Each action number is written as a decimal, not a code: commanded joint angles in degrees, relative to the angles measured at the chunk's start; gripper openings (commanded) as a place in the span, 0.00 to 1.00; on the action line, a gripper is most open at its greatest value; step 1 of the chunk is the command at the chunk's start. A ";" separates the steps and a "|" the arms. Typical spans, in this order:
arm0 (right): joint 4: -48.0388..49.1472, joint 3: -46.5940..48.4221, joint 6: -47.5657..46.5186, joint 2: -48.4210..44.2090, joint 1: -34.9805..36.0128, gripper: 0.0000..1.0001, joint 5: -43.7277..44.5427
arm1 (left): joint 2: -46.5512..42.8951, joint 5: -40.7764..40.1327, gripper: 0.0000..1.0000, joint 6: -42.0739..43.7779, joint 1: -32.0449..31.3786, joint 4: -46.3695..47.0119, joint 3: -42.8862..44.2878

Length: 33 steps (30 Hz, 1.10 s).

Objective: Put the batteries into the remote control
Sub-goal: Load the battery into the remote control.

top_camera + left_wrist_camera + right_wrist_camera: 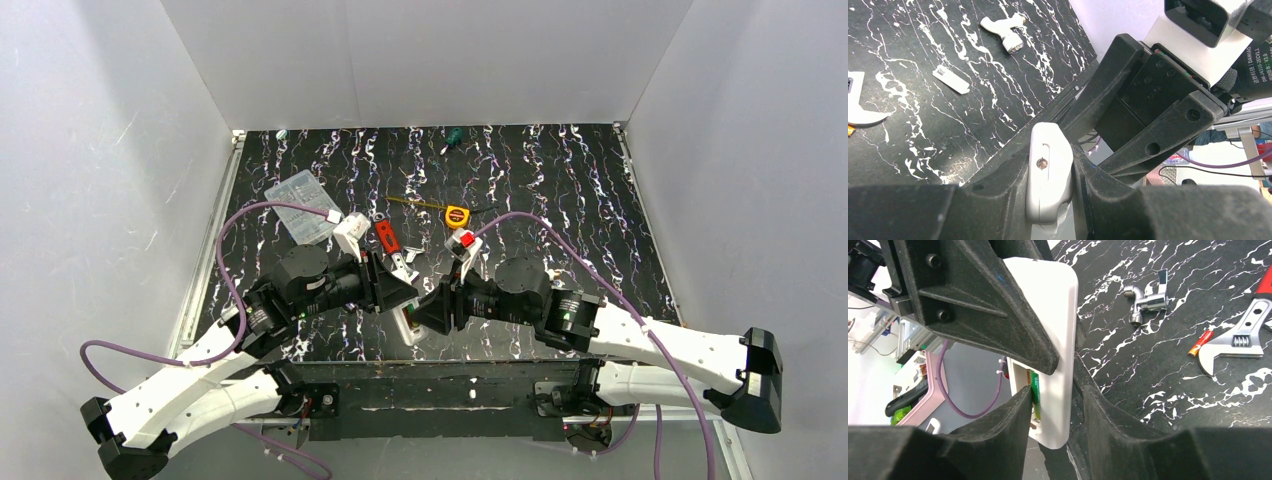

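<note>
White plastic remote control [1060, 330], a slim rectangular bar, is held on edge near the front edge of the black marbled table [1158, 390], apparently clear of the surface. Left gripper [1048, 162] pinches one end, jaws pressed on both faces, likely to present the battery bay sideways. Green-wrapped battery [1034, 385] sits in that recess. Right gripper [1052, 390] straddles the other end, one finger at the bay and one behind. Gripping or merely flanking: cannot tell. Probably bracing so the cell seats. Second battery, a red-and-yellow cylinder [1200, 341], lies just beside a red-handled steel wrench [1243, 337], not yet loaded.
</note>
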 commanded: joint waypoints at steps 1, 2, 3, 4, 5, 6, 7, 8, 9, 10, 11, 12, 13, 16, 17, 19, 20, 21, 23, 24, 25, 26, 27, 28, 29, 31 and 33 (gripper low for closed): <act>2.79 1.16 -0.35 0.13 0.55 0.47 0.56 | -1.44 0.05 0.00 -0.31 -0.08 2.55 0.89; 2.73 1.18 -0.40 0.13 0.51 0.44 0.71 | -1.54 0.05 0.00 -0.39 -0.08 2.62 0.88; 2.64 1.18 -0.48 0.11 0.51 0.43 0.82 | -1.53 0.05 0.00 -0.40 -0.08 2.63 0.83; 2.54 1.19 -0.48 0.12 0.51 0.41 1.01 | -1.53 0.04 0.00 -0.43 -0.08 2.72 0.87; 2.41 1.16 -0.48 0.18 0.51 0.39 1.14 | -1.58 0.06 0.00 -0.48 -0.08 2.76 0.87; 2.28 1.18 -0.49 0.21 0.58 0.38 1.26 | -1.60 0.03 0.00 -0.42 -0.12 2.78 0.87; 2.20 1.14 -0.50 0.19 0.59 0.35 1.35 | -1.58 0.05 0.00 -0.38 -0.09 2.70 0.91; 2.07 1.18 -0.43 0.21 0.59 0.33 1.50 | -1.65 0.05 0.00 -0.36 -0.08 2.67 0.95; 1.90 1.18 -0.40 0.22 0.60 0.32 1.74 | -1.69 -0.02 0.00 -0.38 -0.04 2.65 0.96; 1.73 1.14 -0.22 0.17 0.60 0.29 2.05 | -1.77 0.01 0.00 -0.41 -0.07 2.69 0.96; 1.51 1.18 -0.08 0.13 0.60 0.27 2.44 | -1.87 -0.03 0.00 -0.41 -0.08 2.64 0.96; 1.28 1.18 0.03 0.01 0.60 0.24 2.52 | -1.90 -0.03 0.00 -0.35 -0.08 2.71 0.88; 1.08 1.12 0.11 -0.03 0.60 0.21 3.39 | -1.96 -0.11 0.00 -0.34 -0.08 2.67 0.83; 0.20 1.30 0.36 -0.08 0.60 0.14 5.39 | -2.22 -0.27 0.00 -0.39 -0.09 2.61 0.80; -0.17 1.42 0.33 0.06 0.60 0.12 5.70 | -2.30 -0.34 0.00 -0.39 -0.08 2.55 0.76; -1.05 1.93 0.18 0.34 0.67 0.10 5.88 | -2.50 -0.55 0.00 -0.33 -0.08 2.28 0.77; -1.15 2.04 0.02 0.45 0.68 0.10 5.71 | -2.56 -0.58 0.00 -0.26 -0.08 2.11 0.78; -0.93 1.99 -0.05 0.48 0.75 0.11 5.47 | -2.64 -0.74 0.00 -0.30 -0.08 1.99 0.76; -0.06 1.83 -0.34 0.28 0.78 0.17 4.71 | -2.74 -0.98 0.00 -0.17 -0.08 1.76 0.69; 1.01 1.62 -0.46 0.11 0.77 0.22 4.24 | -2.79 -1.03 0.00 -0.15 -0.08 1.57 0.64; 1.82 1.34 -0.58 -0.20 0.79 0.28 3.91 | -2.80 -1.13 0.00 -0.11 -0.07 1.38 0.68; 2.74 1.05 -0.76 -0.57 0.82 0.35 3.66 | -2.76 -1.19 0.00 -0.07 -0.08 1.12 0.62; 3.72 0.69 -1.06 -1.09 0.85 0.40 3.37 | -2.93 -1.30 0.00 -0.06 -0.08 0.79 0.62; 4.70 0.32 -1.49 -1.72 0.86 0.44 3.30 | -3.05 -1.46 0.00 0.04 -0.06 0.51 0.51; 5.58 -0.15 -2.08 -2.50 0.86 0.46 3.27 | -3.16 -1.67 0.00 0.05 -0.08 0.17 0.40; 6.99 -0.91 -3.48 -4.13 0.86 0.51 3.30 | -3.67 -2.42 0.00 0.11 -0.10 -0.74 0.13; 8.23 -1.75 -4.98 -6.30 0.88 0.53 1.51 | -4.34 -3.24 0.00 0.17 -0.08 -1.95 -0.15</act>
